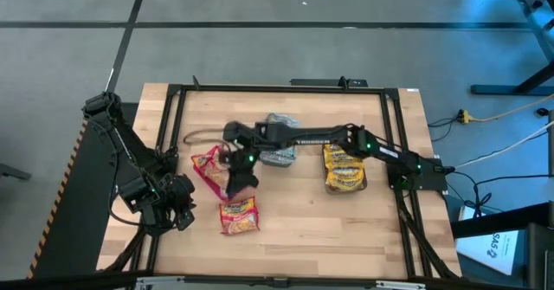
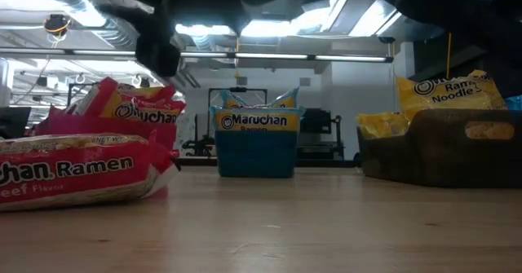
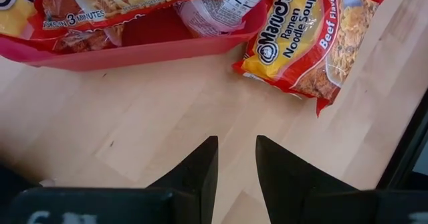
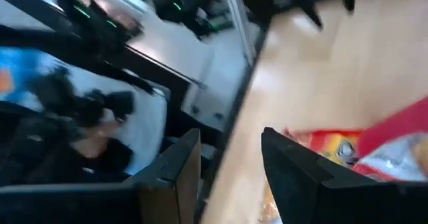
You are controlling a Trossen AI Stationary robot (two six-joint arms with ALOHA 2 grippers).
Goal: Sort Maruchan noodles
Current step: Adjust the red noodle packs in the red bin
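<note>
Sorting is well advanced. The shallow pink plastic bin, at 9 o'clock from table centre, holds red crinkly Maruchan packets; the teal plastic bin at 12 o'clock holds light-blue packets; the dark grey bin at 3 o'clock holds yellow packets. One red beef-flavour packet lies loose on the wooden table, just beside the pink bin at its 5 o'clock, and is judged the remaining item. The right gripper hangs over the pink bin, jaws parted and empty. The left gripper, jaws released, waits at 8 o'clock near the loose packet.
</note>
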